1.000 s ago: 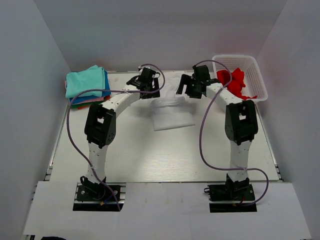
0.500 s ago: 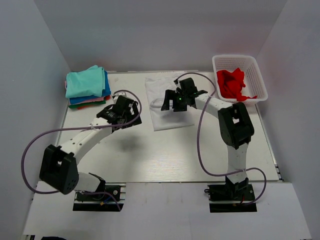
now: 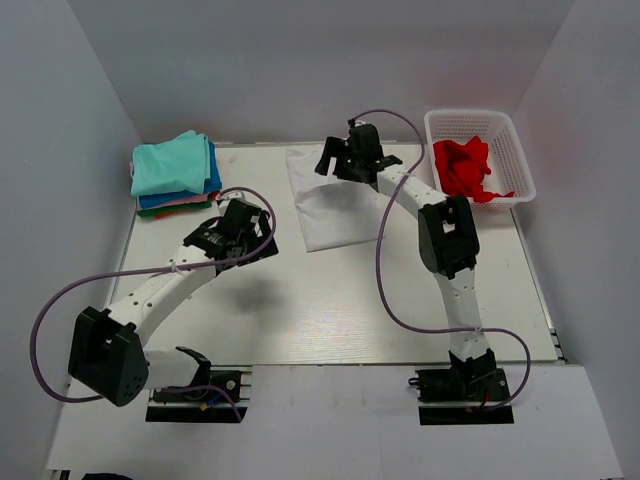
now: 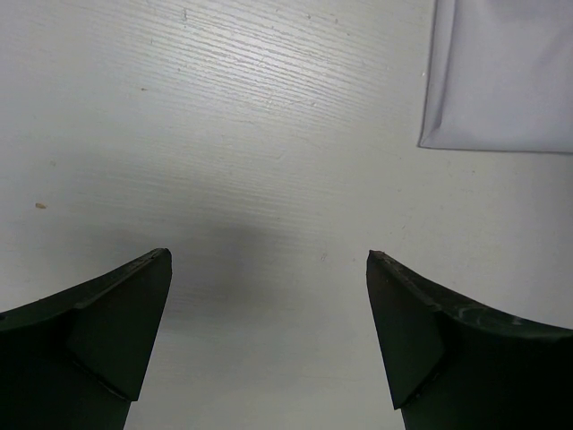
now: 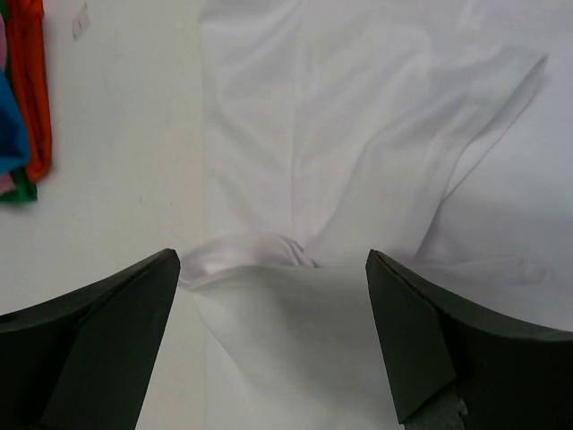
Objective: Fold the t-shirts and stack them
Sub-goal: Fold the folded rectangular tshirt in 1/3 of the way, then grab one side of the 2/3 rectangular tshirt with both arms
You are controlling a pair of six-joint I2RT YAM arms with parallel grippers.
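Observation:
A large white t-shirt [image 3: 335,210] lies partly folded and rumpled at the back middle of the table. My right gripper [image 3: 332,160] hovers open over its far edge; in the right wrist view the white t-shirt [image 5: 358,152] fills the ground below the right gripper [image 5: 273,262], with a raised fold between the fingers and nothing gripped. My left gripper [image 3: 245,236] stands open over bare table left of the shirt. The left wrist view shows only a corner of the white t-shirt [image 4: 501,81] beyond the left gripper [image 4: 269,260]. A red t-shirt [image 3: 462,166] lies in the basket.
A stack of folded t-shirts [image 3: 175,172], teal on top, sits at the back left; the stack's edge [image 5: 22,98] shows in the right wrist view. The white lattice basket [image 3: 478,114] stands at the back right. Grey walls close in the table on three sides.
The white shirt still lies at the back. The left arm swung back to the near left, and the right gripper went from the shirt's middle to its far edge.

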